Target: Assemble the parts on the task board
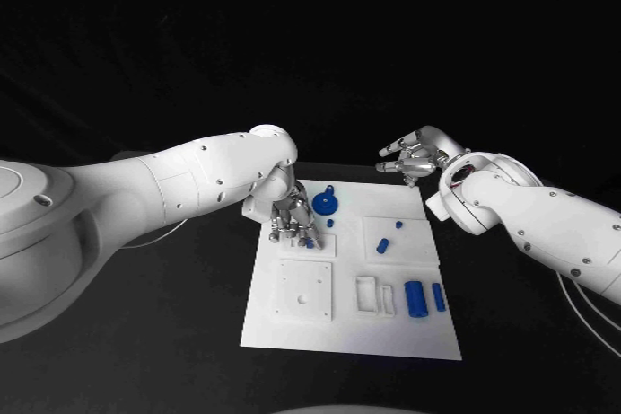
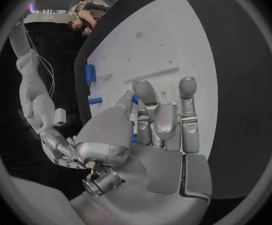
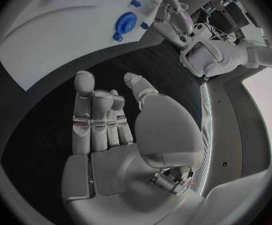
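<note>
The black surface (image 1: 155, 342) lies bare around the white task board (image 1: 349, 338) at frame centre, which carries seven visible blue parts (image 1: 415, 298); the left robot hand (image 1: 293, 218) pinches one at the board's upper left, while the right robot hand (image 1: 412, 157) hovers empty, fingers apart, above the board's upper right corner.

My left hand (image 1: 292, 221) hangs low at about 10 o'clock from the middle, fingers pointing down and close together. My right hand (image 1: 412, 156) is raised at 1 o'clock, fingers apart, holding nothing.
</note>
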Available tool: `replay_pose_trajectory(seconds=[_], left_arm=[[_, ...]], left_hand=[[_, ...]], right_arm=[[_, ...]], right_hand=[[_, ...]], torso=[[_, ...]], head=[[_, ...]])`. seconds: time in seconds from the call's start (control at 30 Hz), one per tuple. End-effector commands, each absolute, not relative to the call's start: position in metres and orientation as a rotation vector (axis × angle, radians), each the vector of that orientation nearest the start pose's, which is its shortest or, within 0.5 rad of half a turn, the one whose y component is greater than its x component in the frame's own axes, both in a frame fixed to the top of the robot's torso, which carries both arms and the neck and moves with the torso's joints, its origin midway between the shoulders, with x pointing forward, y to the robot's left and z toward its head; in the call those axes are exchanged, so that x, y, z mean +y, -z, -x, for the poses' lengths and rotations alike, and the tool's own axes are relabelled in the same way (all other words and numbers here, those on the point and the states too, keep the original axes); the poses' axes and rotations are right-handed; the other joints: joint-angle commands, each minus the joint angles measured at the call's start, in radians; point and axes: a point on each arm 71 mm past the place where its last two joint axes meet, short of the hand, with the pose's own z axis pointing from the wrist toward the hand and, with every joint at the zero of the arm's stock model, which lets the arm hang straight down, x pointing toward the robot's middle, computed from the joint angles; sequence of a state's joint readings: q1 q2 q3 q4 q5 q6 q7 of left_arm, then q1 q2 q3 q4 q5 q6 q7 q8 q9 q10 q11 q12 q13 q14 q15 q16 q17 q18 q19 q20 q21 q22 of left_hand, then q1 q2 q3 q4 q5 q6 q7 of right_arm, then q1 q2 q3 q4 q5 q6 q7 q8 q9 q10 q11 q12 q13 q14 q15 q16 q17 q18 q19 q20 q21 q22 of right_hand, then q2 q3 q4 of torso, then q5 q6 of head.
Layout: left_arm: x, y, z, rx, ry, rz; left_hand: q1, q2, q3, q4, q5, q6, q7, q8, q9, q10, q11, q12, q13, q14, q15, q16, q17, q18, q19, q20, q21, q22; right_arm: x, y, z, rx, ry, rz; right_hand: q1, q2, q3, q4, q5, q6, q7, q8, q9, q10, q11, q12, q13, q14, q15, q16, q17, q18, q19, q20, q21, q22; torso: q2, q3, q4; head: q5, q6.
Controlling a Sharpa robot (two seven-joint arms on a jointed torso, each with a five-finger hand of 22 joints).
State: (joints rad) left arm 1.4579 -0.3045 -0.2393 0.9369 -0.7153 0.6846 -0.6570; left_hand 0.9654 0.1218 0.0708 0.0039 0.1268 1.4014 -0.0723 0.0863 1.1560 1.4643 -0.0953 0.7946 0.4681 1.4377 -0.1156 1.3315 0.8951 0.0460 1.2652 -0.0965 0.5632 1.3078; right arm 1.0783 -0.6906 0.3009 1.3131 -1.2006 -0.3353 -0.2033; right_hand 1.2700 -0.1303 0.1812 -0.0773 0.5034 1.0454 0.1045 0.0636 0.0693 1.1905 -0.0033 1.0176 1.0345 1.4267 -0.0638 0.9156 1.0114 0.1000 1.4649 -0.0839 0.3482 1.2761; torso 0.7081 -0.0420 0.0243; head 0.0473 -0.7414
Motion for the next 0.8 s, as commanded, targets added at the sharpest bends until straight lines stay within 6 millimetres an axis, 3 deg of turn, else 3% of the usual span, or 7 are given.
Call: replay_pose_trajectory(seconds=[0.03,0.33,0.47,0.8], left_arm=[[0.1108,0.1882,-0.5564,2.759,0.207,-0.041],[0.1145,0.1879,-0.5576,2.749,0.214,-0.022],[0.1145,0.1879,-0.5569,2.751,0.222,-0.022],[0.1143,0.1879,-0.5553,2.762,0.248,-0.01]], left_hand=[[0.003,0.013,-0.004,-0.001,-0.004,-0.001,0.004,0.0,-0.001,0.047,-0.006,0.0,-0.001,0.001,-0.006,-0.003,0.0,0.015,0.005,0.0,-0.004,0.018],[0.002,0.009,-0.012,-0.001,-0.017,0.0,0.004,0.001,-0.001,0.047,-0.005,0.0,-0.001,0.002,-0.006,-0.003,-0.001,0.016,0.006,0.0,-0.005,0.017],[-0.005,-0.001,-0.026,0.009,-0.058,0.001,0.004,0.001,-0.001,0.047,-0.005,0.0,-0.002,0.001,-0.006,-0.004,-0.002,0.016,0.006,0.0,-0.005,0.017],[-0.001,-0.013,-0.039,0.019,-0.067,-0.003,0.005,-0.001,-0.002,0.046,-0.005,-0.003,-0.003,-0.001,-0.006,-0.009,-0.009,0.016,0.005,0.0,-0.007,0.017]], right_arm=[[-0.2103,0.1493,-0.5446,1.574,-0.74,-0.406],[-0.211,0.1507,-0.5444,1.576,-0.739,-0.408],[-0.2109,0.1511,-0.5443,1.577,-0.739,-0.407],[-0.211,0.1519,-0.5442,1.579,-0.738,-0.408]], right_hand=[[-0.011,-0.001,0.004,-0.001,0.002,0.008,0.0,-0.001,-0.001,-0.007,0.0,-0.004,0.0,0.001,-0.008,-0.005,-0.001,0.014,0.04,-0.006,-0.003,0.001],[-0.011,-0.001,0.004,-0.001,0.002,0.008,0.0,-0.001,-0.001,-0.007,0.0,-0.004,0.0,0.001,-0.008,-0.005,-0.001,0.014,0.04,-0.006,-0.003,0.001],[-0.011,-0.001,0.004,-0.001,0.002,0.008,0.0,-0.001,-0.001,-0.007,0.0,-0.004,0.0,0.001,-0.008,-0.005,-0.001,0.014,0.04,-0.006,-0.003,0.001],[-0.014,-0.001,0.006,-0.003,0.003,0.008,0.0,-0.001,-0.001,-0.007,0.0,-0.004,0.0,0.001,-0.008,-0.004,0.0,0.014,0.04,-0.006,-0.004,0.002]], torso=[[0.001,0.0,-0.0006],[0.0,-0.0006,0.0003],[0.0,-0.0003,0.0007],[0.0,0.0,-0.0001]], head=[[0.0,0.0],[-0.002,0.0],[-0.002,0.0],[-0.001,-0.001]])
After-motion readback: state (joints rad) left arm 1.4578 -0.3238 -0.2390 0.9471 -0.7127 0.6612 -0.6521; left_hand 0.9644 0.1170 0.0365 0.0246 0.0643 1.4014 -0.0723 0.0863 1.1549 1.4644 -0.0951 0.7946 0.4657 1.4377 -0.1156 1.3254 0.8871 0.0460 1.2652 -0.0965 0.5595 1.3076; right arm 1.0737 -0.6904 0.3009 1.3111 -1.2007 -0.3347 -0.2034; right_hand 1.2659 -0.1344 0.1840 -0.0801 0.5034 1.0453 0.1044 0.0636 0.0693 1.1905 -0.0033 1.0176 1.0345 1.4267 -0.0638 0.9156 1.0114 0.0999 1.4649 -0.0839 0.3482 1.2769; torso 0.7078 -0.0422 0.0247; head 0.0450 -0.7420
